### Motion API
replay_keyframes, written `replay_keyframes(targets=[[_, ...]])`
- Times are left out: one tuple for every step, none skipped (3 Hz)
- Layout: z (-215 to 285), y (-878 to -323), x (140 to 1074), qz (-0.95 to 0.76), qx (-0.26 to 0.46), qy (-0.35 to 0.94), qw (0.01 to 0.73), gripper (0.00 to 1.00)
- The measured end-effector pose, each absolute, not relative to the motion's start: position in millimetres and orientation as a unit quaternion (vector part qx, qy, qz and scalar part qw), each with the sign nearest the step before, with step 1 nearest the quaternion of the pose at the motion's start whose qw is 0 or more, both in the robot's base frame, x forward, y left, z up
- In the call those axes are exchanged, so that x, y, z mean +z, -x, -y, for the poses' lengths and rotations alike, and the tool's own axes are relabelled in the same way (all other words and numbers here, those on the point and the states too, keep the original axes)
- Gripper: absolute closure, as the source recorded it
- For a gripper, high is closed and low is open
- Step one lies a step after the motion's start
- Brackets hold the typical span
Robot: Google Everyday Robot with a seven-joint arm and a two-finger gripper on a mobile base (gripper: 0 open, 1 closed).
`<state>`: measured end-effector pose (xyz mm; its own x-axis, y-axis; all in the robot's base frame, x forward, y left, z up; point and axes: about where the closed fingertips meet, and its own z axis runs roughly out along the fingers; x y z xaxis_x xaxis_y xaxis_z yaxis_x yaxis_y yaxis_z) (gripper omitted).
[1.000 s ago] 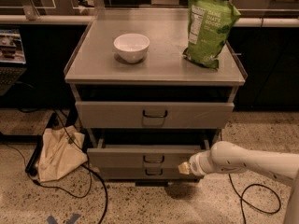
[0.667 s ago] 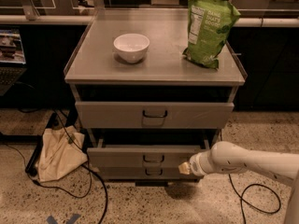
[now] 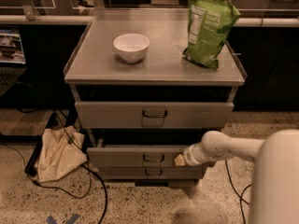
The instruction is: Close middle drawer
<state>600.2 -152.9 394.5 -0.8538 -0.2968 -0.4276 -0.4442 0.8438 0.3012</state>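
Observation:
The middle drawer (image 3: pixel 126 156) is the second of three grey drawers in the cabinet. It stands pulled out a little, with a dark gap above its front and a small dark loop handle (image 3: pixel 153 158). My gripper (image 3: pixel 179 160) is at the end of the white arm (image 3: pixel 224 148) that comes in from the right. It sits against the right part of the middle drawer's front, just right of the handle.
The top drawer (image 3: pixel 154 114) is above, the lowest drawer (image 3: pixel 150 172) below. A white bowl (image 3: pixel 131 46) and a green bag (image 3: pixel 211 28) stand on the cabinet top (image 3: pixel 159 64). A beige cloth bag (image 3: pixel 58 154) and black cables (image 3: pixel 93 181) lie on the floor at the left.
My white arm has come closer to the cabinet. The gripper stays against the middle drawer's front, which still stands slightly out.

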Motion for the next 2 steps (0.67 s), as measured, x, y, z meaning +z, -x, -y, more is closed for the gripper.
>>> replay_keyframes(targets=[[152,-604,393,-0.942,0.196,0.199,0.186,1.00],[136,-651,404,-0.935,0.177,0.214,0.219,1.00]])
